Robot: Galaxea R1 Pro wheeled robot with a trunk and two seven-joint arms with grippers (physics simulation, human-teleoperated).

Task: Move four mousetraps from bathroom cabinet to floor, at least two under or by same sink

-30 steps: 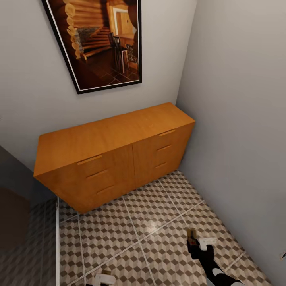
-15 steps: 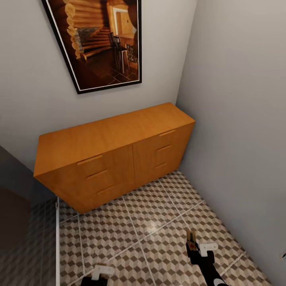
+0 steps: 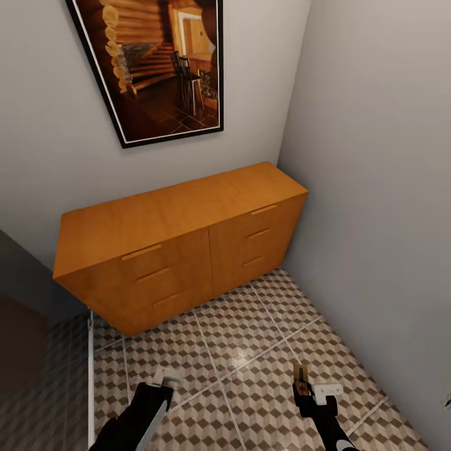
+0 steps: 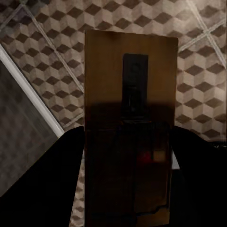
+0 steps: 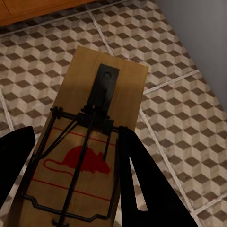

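Observation:
The orange-brown cabinet (image 3: 175, 250) stands against the back wall with all its drawer fronts shut and its top bare. My right gripper (image 3: 303, 387) hovers low over the cube-patterned bathroom floor (image 3: 238, 351), shut on a mousetrap (image 3: 301, 374). In the right wrist view that mousetrap (image 5: 90, 142) is a wooden plate with wire parts and a red mouse print, held between dark fingers (image 5: 142, 184). My left gripper (image 3: 164, 381) is in front of the cabinet's left half, shut on another mousetrap (image 4: 130, 118), which looks dark and shaded in the left wrist view.
A grey side wall (image 3: 376, 219) closes the room on the right, meeting the back wall beside the cabinet. A framed picture (image 3: 156, 62) hangs above the cabinet. A dark surface (image 3: 22, 326) and a pale floor strip (image 3: 91, 376) lie at the left.
My left arm has come up and forward into the head view. The right gripper shifted slightly with its mousetrap a second ago and has since held still.

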